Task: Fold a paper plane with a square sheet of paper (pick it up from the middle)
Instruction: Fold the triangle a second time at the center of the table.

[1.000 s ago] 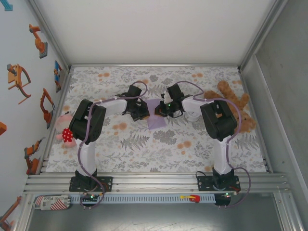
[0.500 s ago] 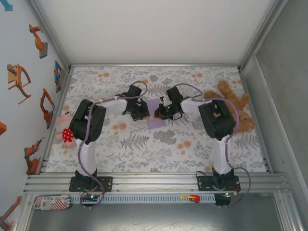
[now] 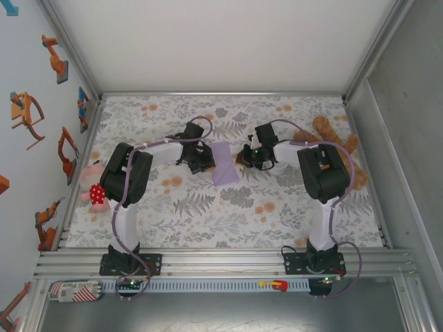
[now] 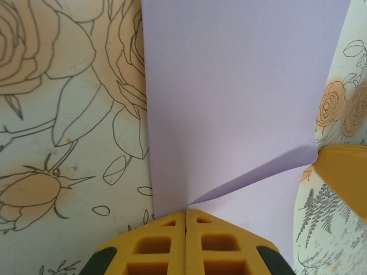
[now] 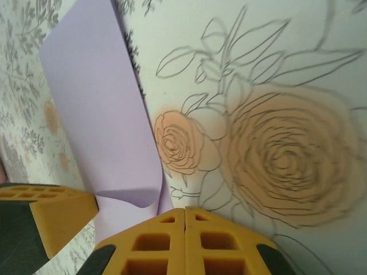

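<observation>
Two pairs of fingers, both pressed flat together with no gap showing. The left gripper (image 4: 186,213) has its tips right at the near edge of the square sheet of paper (image 4: 229,97). A raised crease starts at those tips and runs toward the sheet's right corner, which lifts off the flower-patterned tablecloth (image 4: 63,114). I cannot tell whether a sliver of that edge is nipped between the pads or merely pressed down. The right gripper (image 5: 184,213) sits on the opposite side, tips just beside a curled-up corner of the lavender sheet, apparently over bare cloth. From overhead I see the sheet lying mid-table between the two grippers, the left one touching its left edge, the right one just off its right edge. Both arms reach forward and bend inward, elbows raised, wrists dipped low to the table. Brown teddy bear (image 3: 324,128) lies beyond the right arm; pink soft toy (image 3: 93,185) sits at the table's left edge, beside the left elbow.
</observation>
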Available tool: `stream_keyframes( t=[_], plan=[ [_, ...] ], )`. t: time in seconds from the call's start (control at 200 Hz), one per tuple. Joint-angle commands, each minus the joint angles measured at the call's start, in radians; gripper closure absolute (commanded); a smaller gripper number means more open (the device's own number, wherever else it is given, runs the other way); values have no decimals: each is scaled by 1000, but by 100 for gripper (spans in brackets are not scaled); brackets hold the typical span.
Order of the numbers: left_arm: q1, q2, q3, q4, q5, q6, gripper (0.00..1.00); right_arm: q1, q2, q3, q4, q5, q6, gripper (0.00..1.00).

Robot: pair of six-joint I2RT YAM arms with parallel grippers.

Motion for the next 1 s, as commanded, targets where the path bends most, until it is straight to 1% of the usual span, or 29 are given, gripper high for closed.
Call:
stream_keyframes(
  t=[0.0,0.115,0.275,0.431,0.531,0.711,0.901,0.997],
  plan=[
    [19,59,-29,-120,-98,29,100,13,-60,23,-48,62,-33,100],
    [18,62,-22,-122,-95,30,100,63,-52,45,-69,39,-66,100],
    [18,64,-17,-124,-92,29,100,122,13,90,-80,7,-64,100],
    [18,66,-17,-123,-89,29,100,136,62,146,-93,0,-56,100],
    [18,69,-18,-123,-89,29,100,136,85,172,-109,17,-55,100],
    [18,66,-25,-123,-98,28,100,103,98,150,-117,57,-38,100],
    [19,66,-24,-136,-115,41,100,23,80,104,-112,101,-15,100],
    [22,66,-13,-143,-120,51,100,-1,57,105,-113,113,-11,100]
  ],
)
